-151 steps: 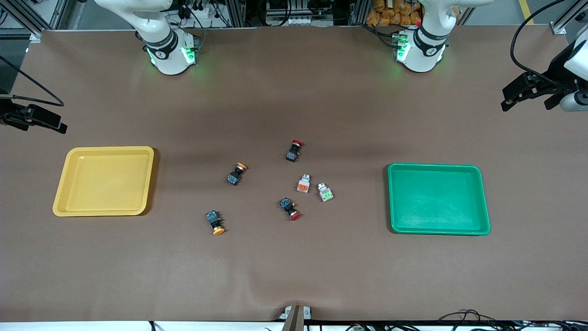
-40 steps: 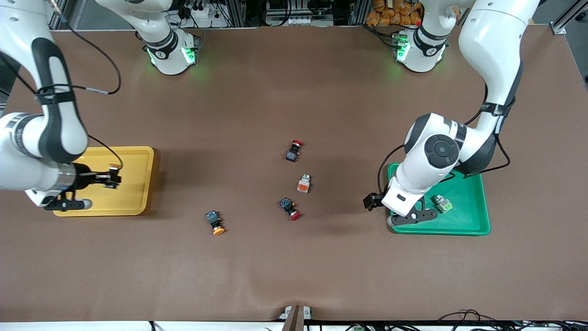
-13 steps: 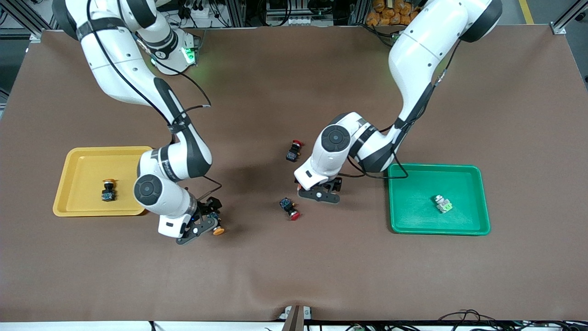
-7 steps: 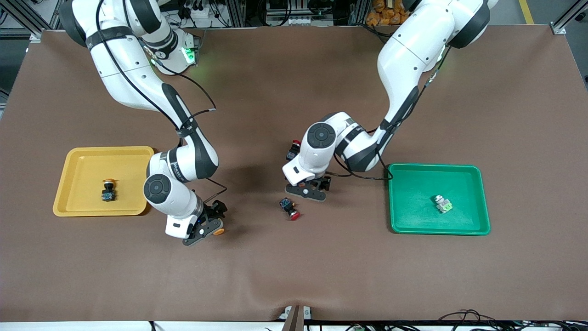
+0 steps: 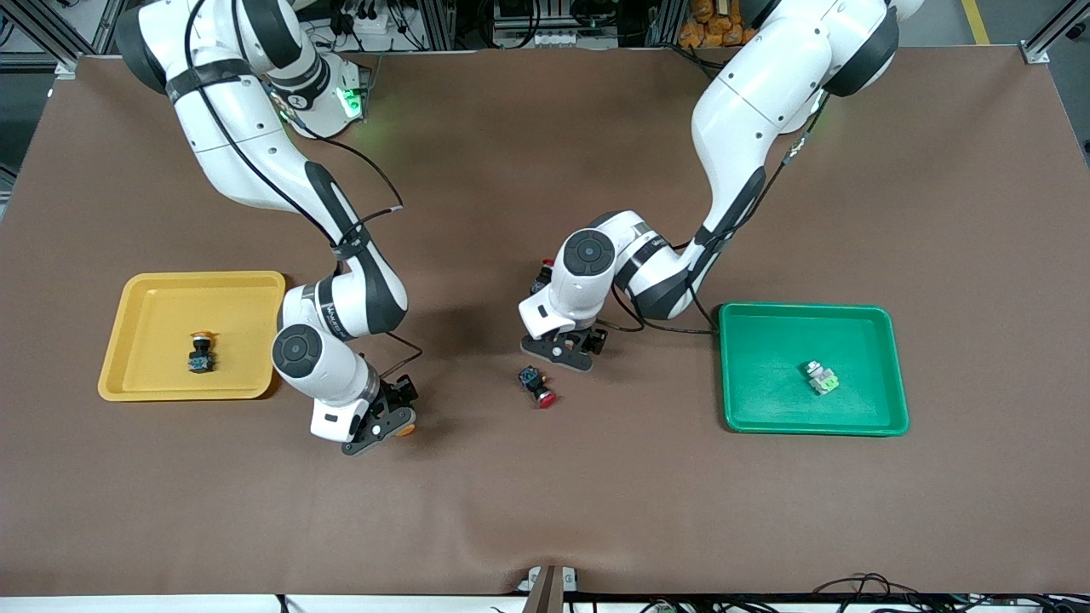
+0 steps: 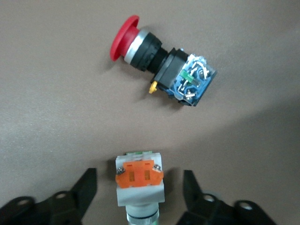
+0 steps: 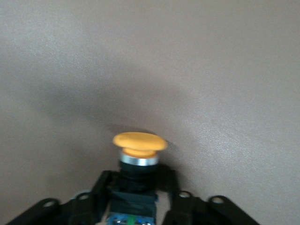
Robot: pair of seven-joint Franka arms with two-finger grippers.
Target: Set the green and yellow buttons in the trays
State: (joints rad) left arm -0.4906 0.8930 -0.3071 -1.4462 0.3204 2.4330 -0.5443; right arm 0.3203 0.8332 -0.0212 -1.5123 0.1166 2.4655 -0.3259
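Observation:
One yellow-capped button (image 5: 200,352) lies in the yellow tray (image 5: 145,294). The green-faced button (image 5: 821,377) lies in the green tray (image 5: 766,358). The second yellow-capped button (image 5: 407,429) lies on the table; in the right wrist view its black body (image 7: 136,183) sits between the fingers. My right gripper (image 5: 393,419) (image 7: 138,187) is low over it, open, with a gap still showing at one finger. My left gripper (image 5: 562,351) (image 6: 139,192) is open, astride a silver-white button with an orange face (image 6: 139,180), which is hidden in the front view.
A red-capped black button (image 5: 538,387) (image 6: 159,65) lies just nearer the front camera than my left gripper. Another red-capped button (image 5: 542,277) lies by the left arm's wrist, partly hidden. Brown mat covers the table.
My left gripper slid toward the right arm's end and now straddles the orange-faced button. My right gripper has settled lower around the yellow-capped button, which has not moved.

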